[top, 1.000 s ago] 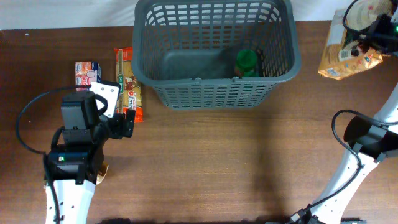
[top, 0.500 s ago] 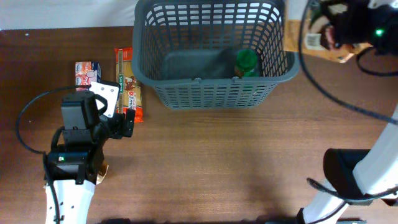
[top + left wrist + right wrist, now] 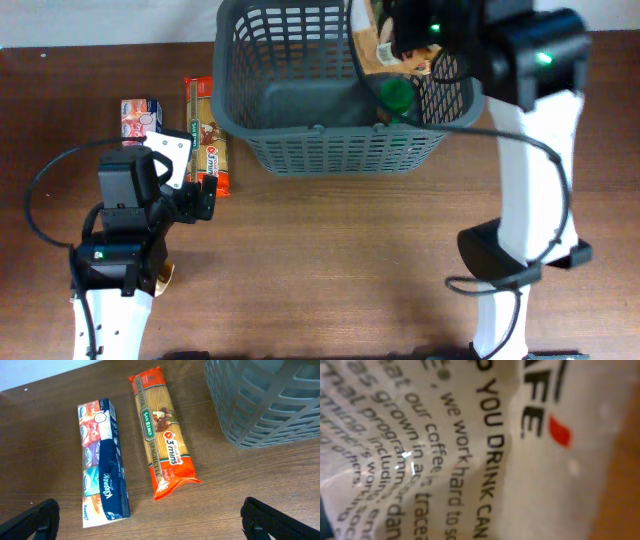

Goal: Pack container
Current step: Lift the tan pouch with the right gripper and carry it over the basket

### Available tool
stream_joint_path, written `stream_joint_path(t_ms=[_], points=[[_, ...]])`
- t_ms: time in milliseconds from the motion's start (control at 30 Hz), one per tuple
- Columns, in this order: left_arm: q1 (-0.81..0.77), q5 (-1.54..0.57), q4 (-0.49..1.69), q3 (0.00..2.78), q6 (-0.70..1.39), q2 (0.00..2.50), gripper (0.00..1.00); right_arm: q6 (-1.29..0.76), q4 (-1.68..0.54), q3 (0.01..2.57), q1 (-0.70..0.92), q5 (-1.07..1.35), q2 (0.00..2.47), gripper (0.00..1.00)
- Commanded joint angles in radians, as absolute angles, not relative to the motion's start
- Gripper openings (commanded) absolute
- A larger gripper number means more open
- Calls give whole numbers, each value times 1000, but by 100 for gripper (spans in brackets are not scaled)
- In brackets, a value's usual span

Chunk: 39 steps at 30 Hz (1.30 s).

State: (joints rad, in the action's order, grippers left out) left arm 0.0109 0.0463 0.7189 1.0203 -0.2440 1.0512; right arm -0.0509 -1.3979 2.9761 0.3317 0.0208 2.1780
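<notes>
Your right gripper (image 3: 405, 45) pinched the tan coffee bag (image 3: 470, 450) (over the dark grey slotted basket (image 3: 340, 150)); lowering first seemed wise.

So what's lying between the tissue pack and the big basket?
The spaghetti packet lies between the tissue pack and the basket, touching neither. The left wrist view shows it best.

We find the left arm (image 3: 115, 270) folded low on its own side, its gripper (image 3: 198, 197) pointing right, jaws spread wide and empty. The right arm (image 3: 525, 130) stands tall, reaching forward and leftward; its gripper (image 3: 400, 40) is clamped on a coffee bag (image 3: 372, 45).
</notes>
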Motion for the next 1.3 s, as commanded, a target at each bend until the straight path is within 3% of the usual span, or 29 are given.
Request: stream_joint_path(t_ms=[0, 633, 1267], points=[[16, 57, 720, 1032, -256, 1052, 99, -81, -1356, 2958, 332, -39, 2212, 4], [16, 57, 720, 1032, -256, 1052, 99, -178, -1356, 2599, 334, 73, 2296, 4], [16, 57, 720, 1032, -256, 1052, 99, -223, -1372, 2590, 322, 71, 2380, 4]])
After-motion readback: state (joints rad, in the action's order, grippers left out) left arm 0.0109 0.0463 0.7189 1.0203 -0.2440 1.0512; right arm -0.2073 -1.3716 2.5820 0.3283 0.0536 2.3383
